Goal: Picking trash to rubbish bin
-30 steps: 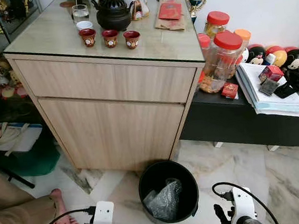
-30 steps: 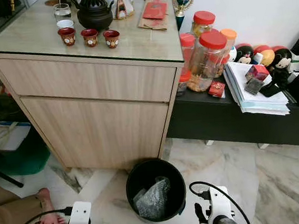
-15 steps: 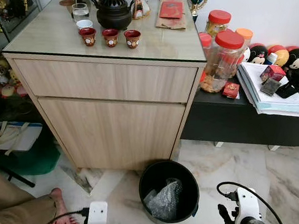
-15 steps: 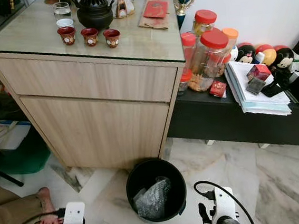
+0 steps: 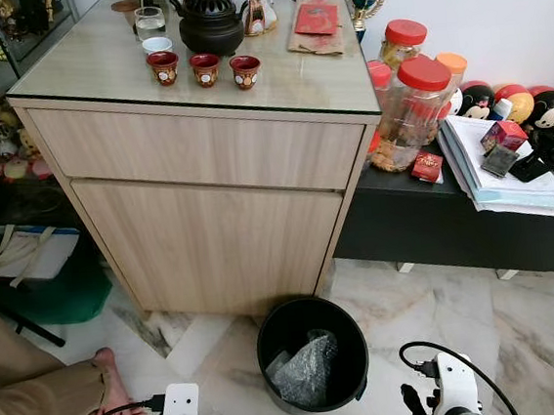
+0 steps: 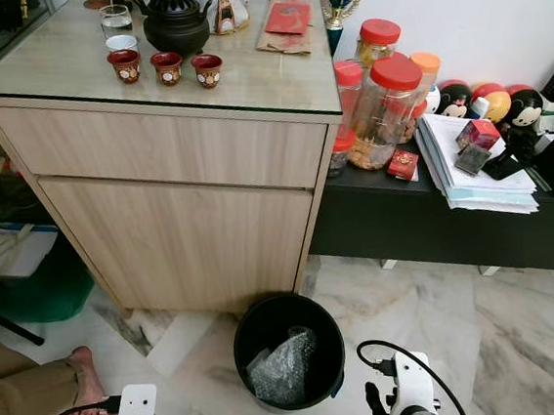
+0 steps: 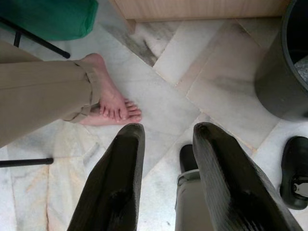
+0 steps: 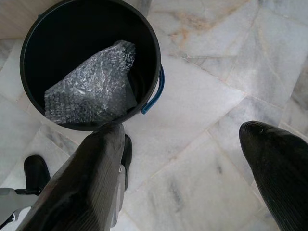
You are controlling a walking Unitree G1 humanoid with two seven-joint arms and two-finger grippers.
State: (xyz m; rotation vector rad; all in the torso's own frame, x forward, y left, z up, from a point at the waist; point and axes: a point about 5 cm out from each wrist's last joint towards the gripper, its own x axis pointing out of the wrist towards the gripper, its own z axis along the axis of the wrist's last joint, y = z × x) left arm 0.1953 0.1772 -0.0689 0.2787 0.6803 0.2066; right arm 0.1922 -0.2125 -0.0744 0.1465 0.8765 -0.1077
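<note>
Down low, left gripper (image 7: 166, 144) open a little with nothing in it, above bare floor (image 7: 168, 103). Right gripper (image 8: 187, 144) spread wide, also holding nothing, just beside the bin (image 8: 154, 57). Inside the bin, a crumpled piece of bubble wrap (image 8: 89, 89), so the trash looks binned already. No other trash on the floor, so maybe little left to do. Near the left gripper, a person's bare foot (image 7: 110, 103). Farther off, behind the bin, a wood cabinet (image 5: 209, 214) with a teapot (image 5: 208, 23) and cups (image 5: 204, 69). Up close from the right wrist, a blue handle (image 8: 156, 91) on the bin, partly visible in the head views.
</note>
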